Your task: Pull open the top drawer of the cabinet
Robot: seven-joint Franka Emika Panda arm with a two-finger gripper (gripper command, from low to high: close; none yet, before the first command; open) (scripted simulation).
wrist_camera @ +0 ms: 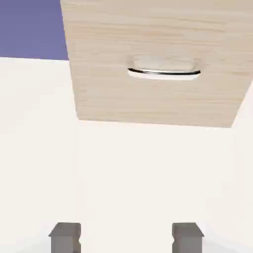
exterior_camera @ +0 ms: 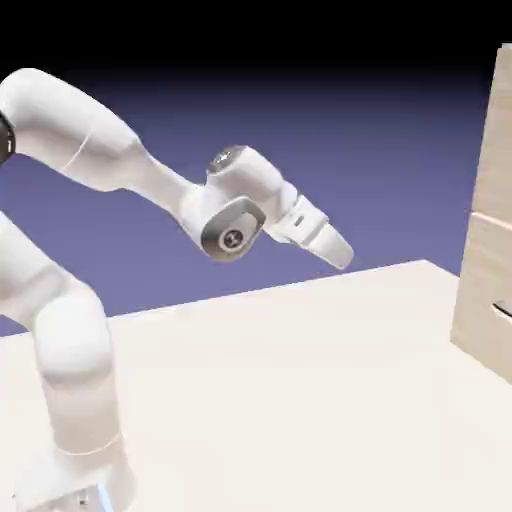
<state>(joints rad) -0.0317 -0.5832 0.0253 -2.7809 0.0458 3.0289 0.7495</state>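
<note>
Top drawer [exterior_camera: 497, 135]: uppermost section of the cabinet, at the exterior view's right edge, above a horizontal seam; front looks flush, closed. Partly cut off by the frame.
Gripper [wrist_camera: 126, 237]: jaws apart, nothing between them. Both grey fingertips [wrist_camera: 65, 237] show at the bottom of the hand view with bare table between.
Gripper pose: in the exterior view the gripper [exterior_camera: 338, 250] points right and slightly down, in mid-air above the table, well apart from the cabinet.
Arm [exterior_camera: 110, 150]: rises from lower left, elbow high, forearm sloping down to the right.
Cabinet [wrist_camera: 158, 59]: pale beige wood grain, stands on the table ahead of the gripper; hand view shows its lower front only.
Handle [wrist_camera: 164, 72]: bright bar with a dark edge, on the drawer front seen in the hand view. Untouched.
Table [exterior_camera: 300, 390]: pale cream, carries robot base and cabinet.
Backdrop [exterior_camera: 400, 130]: blue-violet.
</note>
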